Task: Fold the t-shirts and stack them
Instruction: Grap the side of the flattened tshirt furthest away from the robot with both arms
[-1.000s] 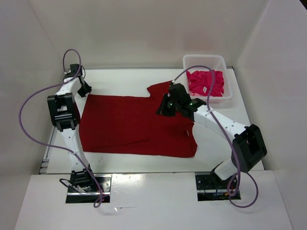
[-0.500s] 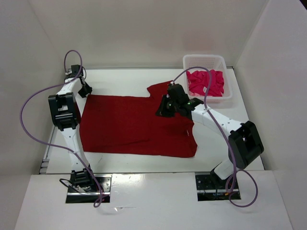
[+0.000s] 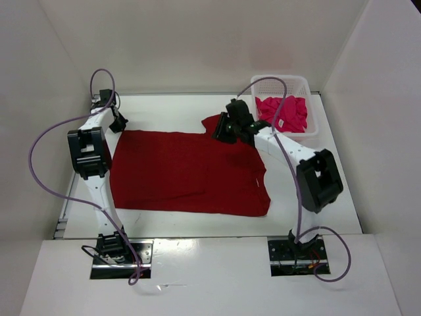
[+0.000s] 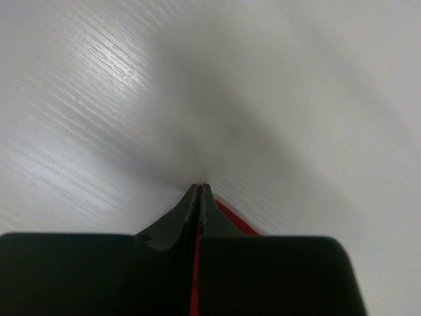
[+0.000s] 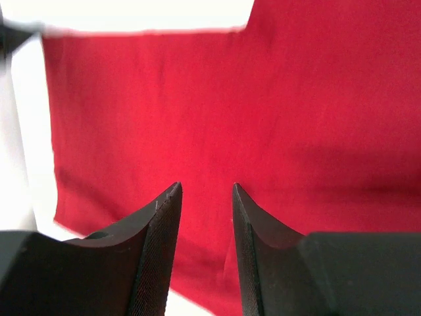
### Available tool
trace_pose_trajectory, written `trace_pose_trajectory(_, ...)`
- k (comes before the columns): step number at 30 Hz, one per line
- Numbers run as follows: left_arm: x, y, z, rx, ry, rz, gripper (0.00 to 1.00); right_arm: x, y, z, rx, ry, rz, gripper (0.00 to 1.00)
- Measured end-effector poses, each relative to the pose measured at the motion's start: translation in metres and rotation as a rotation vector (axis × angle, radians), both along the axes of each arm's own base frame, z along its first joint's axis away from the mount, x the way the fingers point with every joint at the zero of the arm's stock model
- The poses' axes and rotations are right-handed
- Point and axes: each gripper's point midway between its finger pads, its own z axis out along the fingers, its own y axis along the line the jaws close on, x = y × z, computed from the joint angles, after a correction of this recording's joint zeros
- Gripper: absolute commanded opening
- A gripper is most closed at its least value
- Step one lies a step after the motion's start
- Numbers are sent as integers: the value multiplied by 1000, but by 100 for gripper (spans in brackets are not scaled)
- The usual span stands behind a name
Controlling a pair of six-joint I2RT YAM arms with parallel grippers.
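Pinching a thin sliver of red cloth, the left gripper has its jaws pressed together on the far-left corner of the dark red t-shirt, low against the white table at the upper left of the overhead frame. The right gripper is partly open with a narrow gap between its fingers and nothing in it; it hangs over the shirt's sleeve, just left of the white lattice basket at the upper right.

The shirt lies spread flat mid-table, its long axis running left to right across the frame, with the sleeve jutting up toward the basket. From the right gripper the cloth lies directly below and spreads away toward the lower left. That arm is plainly the nearer one to the sleeve end, and the left arm already has the opposite far corner. A matching grip on the right looks like the step in hand.

The magenta t-shirt sits crumpled inside the basket. No pale pink shirt shows in any view.
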Motion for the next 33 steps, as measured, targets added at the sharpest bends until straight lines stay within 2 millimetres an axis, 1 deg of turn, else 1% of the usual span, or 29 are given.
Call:
trace_pose_trajectory(4, -8, -5, 1, -18, -2, -8, 0, 73, -16, -8, -63, -68, -123, 42)
trace_pose_trajectory(8, -20, -16, 1, -43, 8, -23, 0, 135, -47, -23, -141, -108, -264, 45)
trace_pose_trajectory(9, -22, -19, 2, -48, 9, -28, 0, 149, -54, -27, -164, -119, -292, 46)
trace_pose_trajectory(12, -23, -27, 7, -64, -1, -32, 0, 187, -74, -37, -245, -144, -371, 47)
trace_pose_trajectory(15, -22, -34, 12, -77, -16, -45, 0, 223, -80, -49, -321, -170, -420, 48)
trace_pose_trajectory(17, -20, -38, 14, -82, -23, -55, 0, 239, -79, -60, -363, -176, -434, 48)
trace_pose_trajectory(20, -19, -43, 15, -92, -27, -66, 0, 252, -80, -78, -408, -174, -440, 48)
trace_pose_trajectory(21, -19, -45, 15, -96, -28, -69, 0, 252, -82, -87, -430, -164, -441, 48)
trace_pose_trajectory(23, -18, -47, 15, -100, -29, -75, 0, 243, -89, -104, -482, -117, -434, 48)
trace_pose_trajectory(25, -18, -49, 15, -106, -30, -80, 0, 237, -97, -115, -519, -86, -433, 48)
trace_pose_trajectory(32, -18, -50, 16, -112, -32, -84, 0, 237, -109, -117, -553, -77, -447, 52)
trace_pose_trajectory(33, -18, -50, 16, -112, -32, -84, 0, 237, -111, -117, -554, -77, -448, 55)
